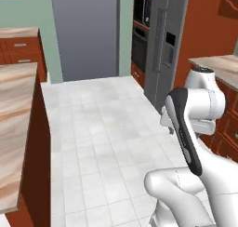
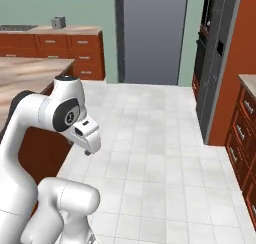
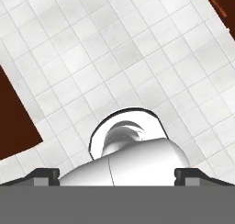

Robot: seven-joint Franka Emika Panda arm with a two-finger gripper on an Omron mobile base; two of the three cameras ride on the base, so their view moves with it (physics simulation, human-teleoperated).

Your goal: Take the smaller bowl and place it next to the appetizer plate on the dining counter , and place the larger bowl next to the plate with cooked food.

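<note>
The dining counter (image 1: 16, 128), with its pink-beige veined top and red-brown side, runs along the left of the left base view. Its end shows behind my arm in the right base view (image 2: 30, 70). Both bowls, the appetizer plate and the plate with cooked food are out of view. My arm is folded up over the base, with the gripper (image 2: 88, 149) hanging low beside the counter's side and pointing down at the floor. In the hand view the gripper (image 3: 118, 176) is open, its fingertips (image 3: 46, 175) far apart, with no object between them.
White tiled floor (image 1: 102, 142) stretches ahead to a grey doorway (image 1: 86, 30). A steel fridge (image 1: 162, 44) and a wall oven (image 1: 139, 30) stand to the right. Red-brown drawer cabinets (image 2: 50, 45) line the back wall, with a small grey box (image 2: 58, 22) on top. More cabinets (image 2: 245, 133) stand at the right.
</note>
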